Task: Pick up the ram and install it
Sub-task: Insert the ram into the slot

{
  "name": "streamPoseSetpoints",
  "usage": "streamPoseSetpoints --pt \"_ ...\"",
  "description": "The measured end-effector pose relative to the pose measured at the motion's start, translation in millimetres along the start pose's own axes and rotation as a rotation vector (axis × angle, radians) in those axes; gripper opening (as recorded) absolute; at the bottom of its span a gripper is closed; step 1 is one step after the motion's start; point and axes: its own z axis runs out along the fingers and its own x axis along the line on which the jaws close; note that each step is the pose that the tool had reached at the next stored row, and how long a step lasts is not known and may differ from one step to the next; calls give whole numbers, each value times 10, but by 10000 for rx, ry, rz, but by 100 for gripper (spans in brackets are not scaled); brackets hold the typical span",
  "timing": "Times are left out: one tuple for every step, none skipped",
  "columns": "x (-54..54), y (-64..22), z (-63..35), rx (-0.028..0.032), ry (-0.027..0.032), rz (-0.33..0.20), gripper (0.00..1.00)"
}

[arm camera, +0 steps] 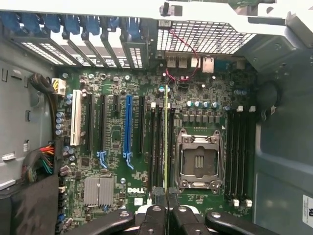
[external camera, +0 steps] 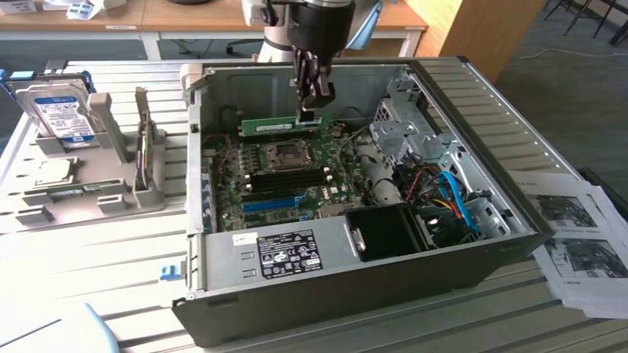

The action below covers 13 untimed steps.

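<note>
Green ram is pinched near one end by the pincer. It hangs edge-down and runs parallel to the black memory slots, which we read as lining up to seat it; it isn't in yet. It sits inside the open case, above the motherboard and beside the CPU socket. We count one ram held, one blue slot, one socket, and one hard drive racked on the desk.

ram chips (too small), arm cropped above
</note>
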Motion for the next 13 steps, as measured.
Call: streamPoseSetpoints --pt "0 0 15 1 -2 0 11" --pt "1 -1 27 0 0 0 11" --pt "1 -1 39 1 -1 0 11" --pt "1 -1 50 0 0 0 11" --pt "1 -1 61 1 -1 0 11" --pt "1 -2 72 1 -1 0 11" --pt "2 -2 83 1 0 0 11" --pt "2 -2 93 0 0 0 11" --pt "2 -2 103 0 -1 0 11" --pt "2 -2 112 0 -1 0 11" --pt "3 -2 120 0 0 0 11" --pt "3 -3 129 0 0 0 11" --pt "3 -3 138 0 0 0 11"
